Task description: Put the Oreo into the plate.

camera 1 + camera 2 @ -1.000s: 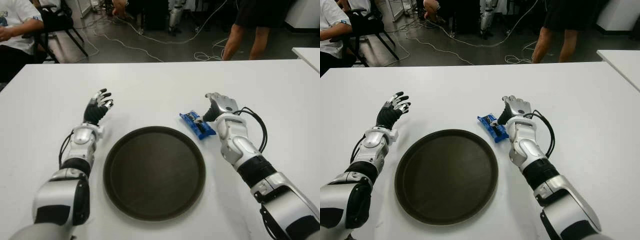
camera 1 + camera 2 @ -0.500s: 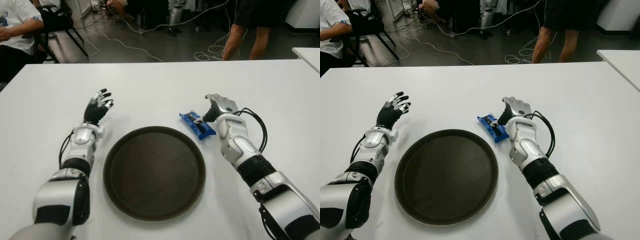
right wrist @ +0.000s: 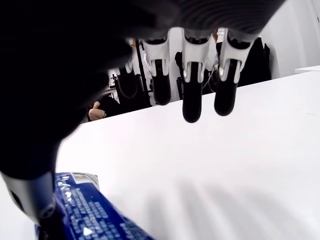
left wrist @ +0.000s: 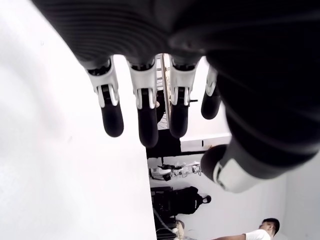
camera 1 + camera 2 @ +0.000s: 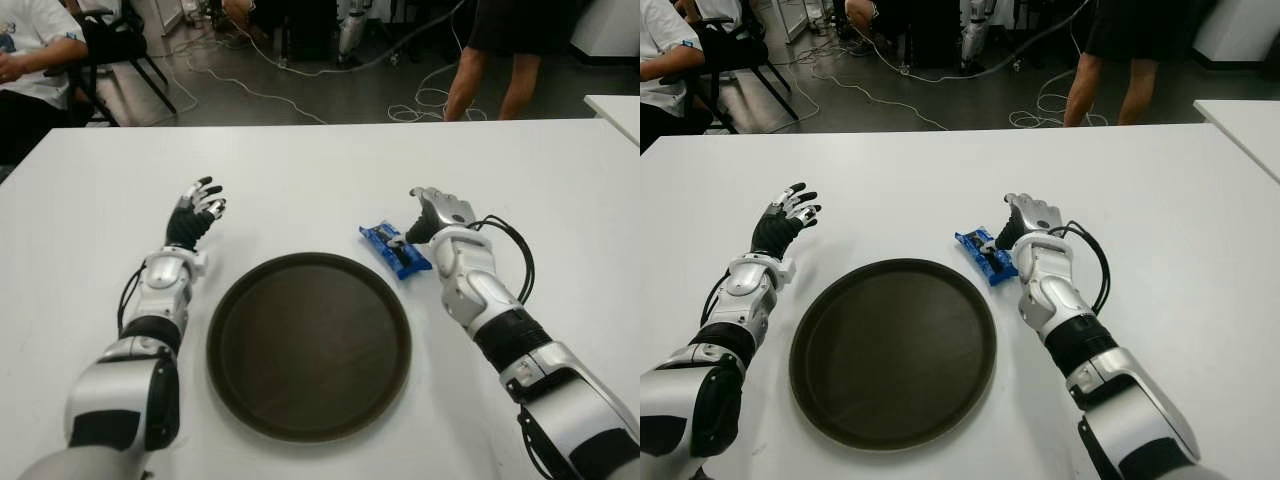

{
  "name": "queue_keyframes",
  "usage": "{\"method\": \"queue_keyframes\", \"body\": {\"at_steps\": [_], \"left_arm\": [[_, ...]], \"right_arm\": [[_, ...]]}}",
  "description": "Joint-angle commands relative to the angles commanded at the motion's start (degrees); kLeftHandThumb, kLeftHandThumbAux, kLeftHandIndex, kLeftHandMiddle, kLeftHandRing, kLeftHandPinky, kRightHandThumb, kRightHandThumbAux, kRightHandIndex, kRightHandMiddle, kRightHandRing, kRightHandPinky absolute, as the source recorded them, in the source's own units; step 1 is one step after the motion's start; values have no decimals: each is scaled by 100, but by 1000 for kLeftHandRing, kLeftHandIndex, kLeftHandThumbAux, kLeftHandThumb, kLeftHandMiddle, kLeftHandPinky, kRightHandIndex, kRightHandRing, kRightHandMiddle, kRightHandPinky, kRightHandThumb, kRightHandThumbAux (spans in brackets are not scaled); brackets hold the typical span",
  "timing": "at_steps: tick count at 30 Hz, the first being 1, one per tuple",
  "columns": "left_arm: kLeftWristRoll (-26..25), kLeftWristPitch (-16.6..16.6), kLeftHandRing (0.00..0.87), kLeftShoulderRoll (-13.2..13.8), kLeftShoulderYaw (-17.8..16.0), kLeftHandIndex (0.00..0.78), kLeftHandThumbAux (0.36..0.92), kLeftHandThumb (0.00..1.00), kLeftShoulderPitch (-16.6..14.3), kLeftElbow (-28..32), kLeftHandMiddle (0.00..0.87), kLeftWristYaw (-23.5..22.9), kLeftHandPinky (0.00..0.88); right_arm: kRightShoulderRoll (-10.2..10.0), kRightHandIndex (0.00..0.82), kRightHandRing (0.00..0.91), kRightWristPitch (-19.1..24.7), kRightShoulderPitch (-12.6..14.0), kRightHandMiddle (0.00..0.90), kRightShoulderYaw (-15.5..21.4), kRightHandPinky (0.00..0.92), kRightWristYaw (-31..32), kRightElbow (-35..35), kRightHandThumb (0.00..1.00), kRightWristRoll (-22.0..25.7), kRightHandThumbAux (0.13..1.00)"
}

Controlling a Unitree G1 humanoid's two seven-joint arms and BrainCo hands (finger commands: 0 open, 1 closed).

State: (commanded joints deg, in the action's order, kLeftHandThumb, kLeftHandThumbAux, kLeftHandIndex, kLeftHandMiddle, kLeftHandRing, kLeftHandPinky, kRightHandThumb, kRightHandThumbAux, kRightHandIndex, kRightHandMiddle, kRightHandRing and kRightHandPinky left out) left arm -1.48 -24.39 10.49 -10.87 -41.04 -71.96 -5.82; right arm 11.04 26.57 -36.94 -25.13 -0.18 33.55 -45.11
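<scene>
The blue Oreo packet (image 5: 394, 249) lies flat on the white table (image 5: 320, 170), just to the inner side of the right hand (image 5: 432, 216), between that hand and the far right rim of the dark round plate (image 5: 308, 345). None of it is on the plate yet; its near end comes close to the rim, though whether it touches is hard to tell. The right hand is beside the packet with its four fingers (image 3: 191, 97) stretched out over bare table, and the thumb (image 3: 30, 192) set against the packet's edge. Nothing is clamped between thumb and fingers, so the hand is open and holds nothing.

The left hand (image 5: 194, 214) shows well off on the other side of the plate, beyond its left rim, fingers spread and empty, idle.

By this reading the task is at its opening step: the hand has reached the packet, but no grasp is made. Left to do, as judged here: close on the Oreo packet, lift it, carry it the short way inward over the plate, and let it go there
</scene>
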Motion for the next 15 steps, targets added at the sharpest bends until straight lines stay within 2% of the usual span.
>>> {"method": "queue_keyframes", "body": {"at_steps": [7, 15], "left_arm": [[23, -19, 176, 6, 20, 98, 677, 158, 7, 4, 173, -12, 174], [28, -37, 171, -13, 36, 95, 688, 156, 17, 37, 168, 17, 166]], "right_arm": [[3, 142, 196, 17, 7, 159, -12, 233, 25, -25, 0, -8, 651], [-39, 172, 218, -88, 94, 190, -9, 241, -27, -44, 0, 47, 651]]}}
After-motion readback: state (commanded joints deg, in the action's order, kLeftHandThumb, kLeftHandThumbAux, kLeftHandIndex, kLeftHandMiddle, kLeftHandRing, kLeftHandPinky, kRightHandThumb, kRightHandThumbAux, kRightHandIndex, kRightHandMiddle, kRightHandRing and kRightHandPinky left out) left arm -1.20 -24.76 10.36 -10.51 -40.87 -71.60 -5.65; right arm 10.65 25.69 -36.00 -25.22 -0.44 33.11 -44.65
